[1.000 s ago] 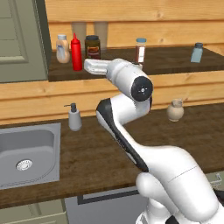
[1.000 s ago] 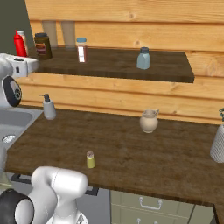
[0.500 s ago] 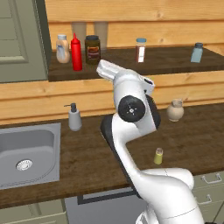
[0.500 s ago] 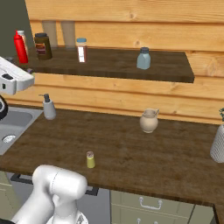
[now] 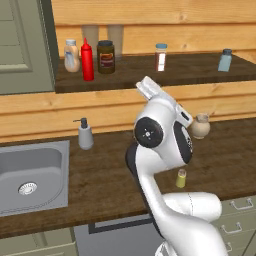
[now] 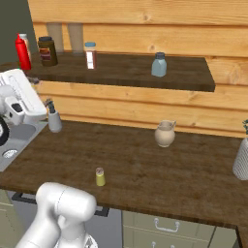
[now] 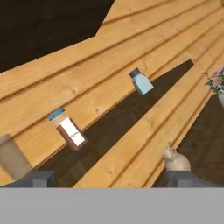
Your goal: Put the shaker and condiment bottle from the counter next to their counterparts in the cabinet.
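The red condiment bottle [image 5: 87, 60] stands upright on the dark shelf board [image 5: 145, 76], right beside the peach bottle [image 5: 71, 56]; it also shows at the shelf's left end [image 6: 22, 52]. Far along that shelf stands the pale blue shaker [image 5: 225, 60] [image 6: 159, 65] [image 7: 141, 82]. The tiny yellow-green shaker [image 5: 181, 178] [image 6: 100, 177] stands upright on the dark wooden counter [image 6: 145, 164], near its front edge. My gripper [image 7: 113, 179] is open and holds nothing. It looks along the shelf toward the blue shaker, well above the counter.
A dark brown jar [image 5: 105, 56] and a white-labelled spice jar [image 5: 160, 57] [image 7: 70, 130] stand on the shelf. A grey soap dispenser [image 5: 85, 134], a steel sink [image 5: 30, 172], a tan pot [image 5: 201, 126] [image 6: 165, 134] and a vase [image 6: 240, 160] occupy the counter. The grey-green cabinet door [image 5: 20, 45] stands at left.
My hand has drawn back from the red bottle at the shelf's left and swung right. The red bottle stays on the shelf beside the peach bottle.
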